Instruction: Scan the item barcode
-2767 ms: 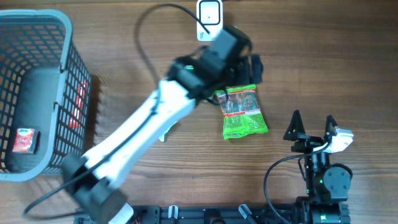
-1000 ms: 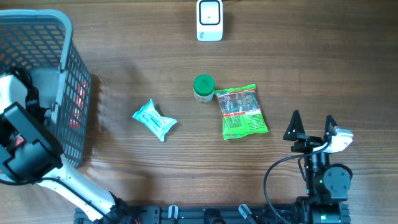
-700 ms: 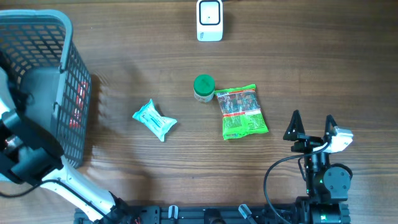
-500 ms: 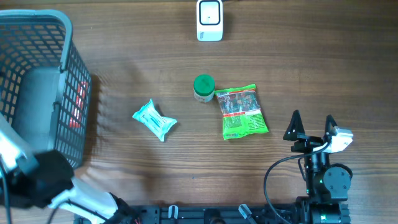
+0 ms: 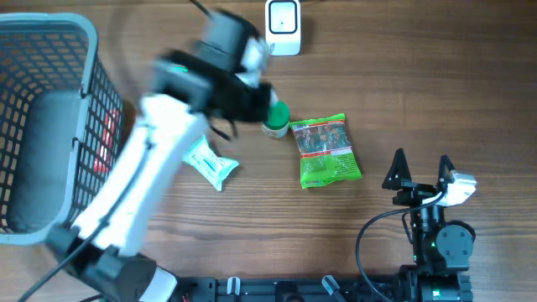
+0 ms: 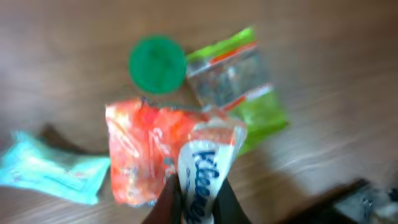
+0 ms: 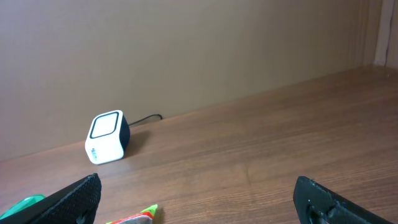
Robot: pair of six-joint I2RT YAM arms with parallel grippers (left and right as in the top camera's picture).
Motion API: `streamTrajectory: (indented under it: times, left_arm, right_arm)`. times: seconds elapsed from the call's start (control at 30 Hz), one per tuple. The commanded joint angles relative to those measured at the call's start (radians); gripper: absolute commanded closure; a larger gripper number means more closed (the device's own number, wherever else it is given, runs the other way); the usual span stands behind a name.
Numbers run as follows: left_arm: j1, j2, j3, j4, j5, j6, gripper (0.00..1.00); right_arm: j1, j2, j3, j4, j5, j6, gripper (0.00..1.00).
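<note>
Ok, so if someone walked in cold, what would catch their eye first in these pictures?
The blurred white left arm stretches diagonally across the wooden table toward the white scanner at the far edge. The left gripper is shut on an orange Kleenex packet, above a green-lidded jar and a green snack bag. A grey mesh basket fills the table's left end.

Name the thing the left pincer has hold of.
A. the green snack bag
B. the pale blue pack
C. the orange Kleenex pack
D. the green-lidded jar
C: in the left wrist view the left pincer is pinched on the orange Kleenex pack, while the green-lidded jar, pale blue pack and green snack bag lie loose below it.
</note>
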Motion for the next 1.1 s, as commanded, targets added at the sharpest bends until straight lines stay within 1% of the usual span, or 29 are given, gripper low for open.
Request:
streamTrajectory:
  times: [0.0,0.07,0.1,0.13,0.17,0.2,0.23,0.27,0.3,0.33,0.4,0.47,0.5,0.53,0.57,0.6,0.63,0.67,0.7,0.73,0.77,0.8,0.83,0.87,0.9,0.93,0.97,1.0,1.07]
  left_arm:
    - [-0.100,0.008,-0.322,0.192,-0.208,-0.311,0.96]
    - [-0.179,0.011,-0.531,0.406,-0.283,-0.296,0.96]
    - [-0.208,0.011,-0.616,0.503,-0.358,-0.242,0.96]
    - [-0.224,0.011,-0.671,0.573,-0.428,-0.222,0.96]
    - [-0.233,0.011,-0.713,0.625,-0.474,-0.222,0.96]
    - [-0.232,0.011,-0.722,0.634,-0.480,-0.222,0.96]
    - [-0.232,0.010,-0.720,0.632,-0.481,-0.222,0.87]
    - [-0.232,-0.008,-0.707,0.627,-0.506,-0.222,0.61]
    - [-0.232,-0.037,-0.666,0.594,-0.536,-0.222,0.25]
    - [-0.232,-0.085,-0.591,0.544,-0.556,-0.221,0.00]
    - [-0.232,-0.169,-0.421,0.465,-0.582,-0.156,0.00]
    - [-0.230,-0.248,-0.192,0.386,-0.634,-0.091,0.00]
    - [-0.222,-0.286,-0.089,0.350,-0.701,-0.087,0.00]
    - [-0.213,-0.311,-0.038,0.335,-0.763,-0.087,0.00]
    - [-0.188,-0.357,0.002,0.327,-0.878,-0.109,0.00]
    - [-0.143,-0.412,0.006,0.319,-1.015,-0.200,0.00]
    - [-0.096,-0.448,0.006,0.286,-1.089,-0.296,0.00]
    - [-0.033,-0.481,0.006,0.236,-1.123,-0.408,0.00]
    - [0.112,-0.528,0.006,0.142,-1.097,-0.609,0.00]
    - [0.233,-0.550,0.006,0.090,-1.029,-0.726,0.00]
    - [0.354,-0.557,0.006,0.070,-0.923,-0.758,0.00]
    - [0.467,-0.553,0.006,0.067,-0.802,-0.757,0.00]
    - [0.603,-0.533,0.006,0.058,-0.654,-0.749,0.00]
    - [0.690,-0.513,0.006,0.050,-0.563,-0.749,0.00]
    - [0.813,-0.471,0.006,0.036,-0.445,-0.748,0.00]
    - [0.911,-0.425,0.006,0.024,-0.343,-0.745,0.00]
    - [0.972,-0.388,0.006,0.017,-0.252,-0.717,0.00]
    - [1.061,-0.314,0.006,0.023,-0.091,-0.615,0.00]
    - [1.141,-0.189,0.006,0.028,0.129,-0.377,0.00]
  right_arm:
    - [0.002,-0.003,-0.001,0.003,-0.007,-0.017,0.00]
    - [0.002,-0.003,-0.001,0.003,-0.007,-0.016,0.00]
    - [0.002,-0.003,-0.001,0.003,-0.007,-0.016,0.00]
    - [0.002,-0.003,-0.001,0.003,-0.007,-0.016,0.00]
    - [0.002,-0.003,-0.001,0.003,-0.007,-0.017,0.00]
    - [0.002,-0.003,-0.001,0.003,-0.007,-0.017,0.00]
    - [0.002,-0.003,-0.001,0.003,-0.007,-0.017,0.00]
    - [0.002,-0.003,-0.001,0.003,-0.007,-0.017,0.00]
    - [0.002,-0.003,-0.001,0.003,-0.007,-0.017,0.00]
    - [0.002,-0.003,-0.001,0.003,-0.007,-0.017,0.00]
    - [0.002,-0.003,-0.001,0.003,-0.007,-0.016,0.00]
    - [0.002,-0.003,-0.001,0.003,-0.007,-0.016,0.00]
    - [0.002,-0.003,-0.001,0.003,-0.007,-0.017,0.00]
    - [0.002,-0.003,-0.001,0.003,-0.007,-0.017,0.00]
    - [0.002,-0.003,-0.001,0.003,-0.007,-0.017,0.00]
    - [0.002,-0.003,-0.001,0.003,-0.007,-0.016,0.00]
    - [0.002,-0.003,-0.001,0.003,-0.007,-0.017,0.00]
    - [0.002,-0.003,-0.001,0.003,-0.007,-0.017,0.00]
    - [0.002,-0.003,-0.001,0.003,-0.007,-0.017,0.00]
    - [0.002,-0.003,-0.001,0.003,-0.007,-0.017,0.00]
    - [0.002,-0.003,-0.001,0.003,-0.007,-0.016,0.00]
    - [0.002,-0.003,-0.001,0.003,-0.007,-0.017,0.00]
    - [0.002,-0.003,-0.001,0.003,-0.007,-0.016,0.00]
    - [0.002,-0.003,-0.001,0.003,-0.007,-0.017,0.00]
    - [0.002,-0.003,-0.001,0.003,-0.007,-0.016,0.00]
    - [0.002,-0.003,-0.001,0.003,-0.007,-0.017,0.00]
    - [0.002,-0.003,-0.001,0.003,-0.007,-0.017,0.00]
    - [0.002,-0.003,-0.001,0.003,-0.007,-0.017,0.00]
    - [0.002,-0.003,-0.001,0.003,-0.007,-0.016,0.00]
